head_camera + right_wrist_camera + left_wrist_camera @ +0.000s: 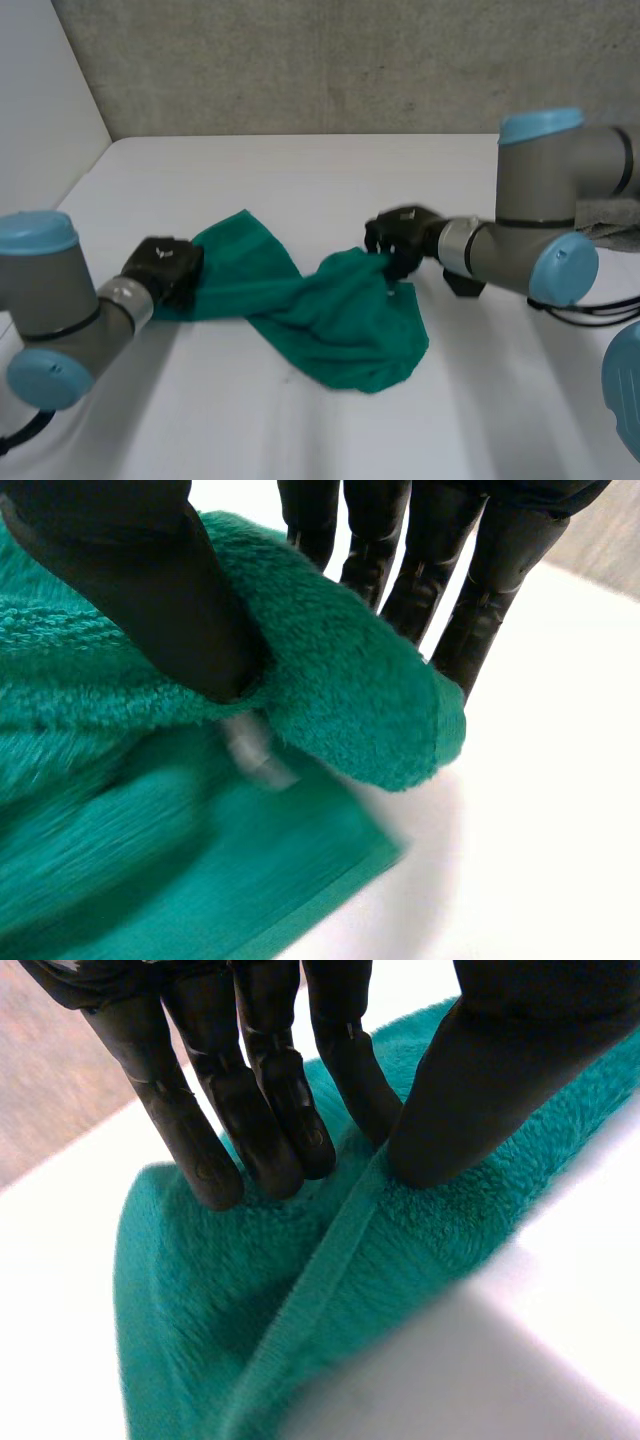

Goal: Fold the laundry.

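A green towel (330, 315) lies twisted across the middle of the white table (300, 170), strung between the 2 hands; the left hand (165, 268) is at its left end, the right hand (400, 238) at its right end (that end raised off the table); the wrist views add the grips up close: the left thumb (480, 1090) and straight fingers (270, 1120) nip the hemmed edge between them; the right thumb (150, 600) clamps a folded corner against its fingers (480, 610)
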`<action>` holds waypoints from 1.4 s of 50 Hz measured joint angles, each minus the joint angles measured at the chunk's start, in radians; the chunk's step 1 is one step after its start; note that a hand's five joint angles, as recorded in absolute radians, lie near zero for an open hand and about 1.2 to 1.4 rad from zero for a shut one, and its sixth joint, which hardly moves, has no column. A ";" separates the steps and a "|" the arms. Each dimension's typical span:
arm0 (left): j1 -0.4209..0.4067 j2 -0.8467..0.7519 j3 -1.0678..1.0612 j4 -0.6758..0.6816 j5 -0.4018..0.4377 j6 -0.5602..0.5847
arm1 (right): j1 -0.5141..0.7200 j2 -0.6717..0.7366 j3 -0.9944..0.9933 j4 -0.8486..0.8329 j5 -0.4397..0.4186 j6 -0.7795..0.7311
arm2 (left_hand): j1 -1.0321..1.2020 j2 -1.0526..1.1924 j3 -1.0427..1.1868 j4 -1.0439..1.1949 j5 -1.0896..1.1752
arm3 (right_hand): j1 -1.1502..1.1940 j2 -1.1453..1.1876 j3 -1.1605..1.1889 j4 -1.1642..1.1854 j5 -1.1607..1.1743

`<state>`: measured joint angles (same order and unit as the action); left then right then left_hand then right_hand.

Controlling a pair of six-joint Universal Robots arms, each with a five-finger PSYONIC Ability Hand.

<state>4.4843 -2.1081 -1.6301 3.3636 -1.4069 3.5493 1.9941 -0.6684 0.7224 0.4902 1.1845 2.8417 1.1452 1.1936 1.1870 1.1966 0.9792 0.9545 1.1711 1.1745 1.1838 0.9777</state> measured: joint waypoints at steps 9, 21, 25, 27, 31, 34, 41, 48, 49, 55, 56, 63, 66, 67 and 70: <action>-0.050 -0.004 0.415 0.102 -0.062 0.029 | 0.011 -0.069 -0.252 -0.225 0.129 -0.002 | 0.000 0.002 0.002 0.000 0.000 | 0.014 0.000 0.000 0.001 0.000; -0.089 0.143 0.542 0.433 -0.077 0.024 | 0.038 -0.353 -0.053 -0.652 0.230 -0.057 | 0.000 0.002 0.002 0.000 0.000 | 0.023 0.000 0.000 0.004 0.000; -0.101 0.192 0.439 0.460 -0.073 0.024 | 0.039 -0.429 0.076 -0.695 0.226 -0.115 | 0.000 0.003 0.002 0.001 0.000 | 0.042 0.000 0.000 0.005 0.008; -0.104 0.218 0.374 0.463 -0.071 0.025 | 0.039 -0.467 0.152 -0.702 0.222 -0.158 | 0.000 0.003 0.005 0.004 0.000 | 0.042 0.000 0.000 0.005 0.010; -0.105 0.263 0.236 0.456 -0.067 0.026 | 0.038 -0.523 0.315 -0.674 0.209 -0.266 | 0.000 0.004 0.005 0.004 0.000 | 0.042 0.000 0.000 0.005 0.015; -0.105 0.316 0.028 0.445 -0.062 0.029 | 0.036 -0.578 0.553 -0.616 0.195 -0.408 | 0.000 0.004 0.005 0.004 0.000 | 0.042 0.000 0.000 0.005 0.015; -0.111 0.314 -0.241 0.420 -0.062 0.029 | 0.035 -0.551 0.843 -0.561 0.199 -0.472 | 0.000 0.004 0.006 0.005 0.000 | 0.042 0.000 0.000 0.005 0.016; -0.137 0.235 -0.310 0.335 -0.062 0.027 | 0.027 -0.462 0.896 -0.558 0.199 -0.331 | -0.002 -0.037 -0.030 -0.042 -0.004 | 0.042 0.000 0.000 0.005 0.016; -0.138 0.228 -0.309 0.320 -0.062 0.027 | 0.026 -0.455 0.895 -0.560 0.196 -0.295 | -0.003 -0.042 -0.035 -0.048 -0.004 | 0.042 0.000 0.000 0.005 0.016; -0.128 0.228 -0.297 0.273 -0.063 0.025 | -0.005 -0.447 0.886 -0.571 0.164 -0.109 | -0.003 -0.046 -0.038 -0.050 -0.004 | -0.351 -0.476 -0.475 -0.467 -0.419; -0.125 0.231 -0.296 0.272 -0.063 0.024 | -0.011 -0.448 0.886 -0.571 0.160 -0.095 | -0.003 -0.046 -0.038 -0.050 -0.004 | -0.351 -0.476 -0.475 -0.467 -0.419; -0.104 0.261 -0.291 0.269 -0.064 0.019 | -0.093 -0.481 0.892 -0.561 0.124 0.001 | -0.003 -0.047 -0.038 -0.053 -0.004 | -0.585 -0.751 -0.759 -0.781 -0.748; -0.101 0.266 -0.292 0.270 -0.064 0.017 | -0.140 -0.502 0.897 -0.542 0.118 0.034 | -0.003 -0.049 -0.038 -0.055 -0.004 | -0.585 -0.751 -0.759 -0.781 -0.752; -0.101 0.266 -0.292 0.271 -0.064 0.017 | -0.157 -0.508 0.898 -0.530 0.116 0.048 | -0.003 -0.050 -0.038 -0.055 -0.004 | -0.585 -0.751 -0.759 -0.781 -0.752; -0.100 0.265 -0.293 0.271 -0.064 0.017 | -0.199 -0.516 0.898 -0.494 0.112 0.092 | -0.003 -0.050 -0.038 -0.055 -0.004 | -0.585 -0.751 -0.759 -0.781 -0.752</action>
<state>4.3839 -1.8429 -1.9231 3.6348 -1.4714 3.5664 1.7953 -1.1842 1.6200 -0.0036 1.2970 2.9337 1.1422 1.1432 1.1488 1.1419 0.9756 0.3698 0.4202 0.4151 0.4031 0.2260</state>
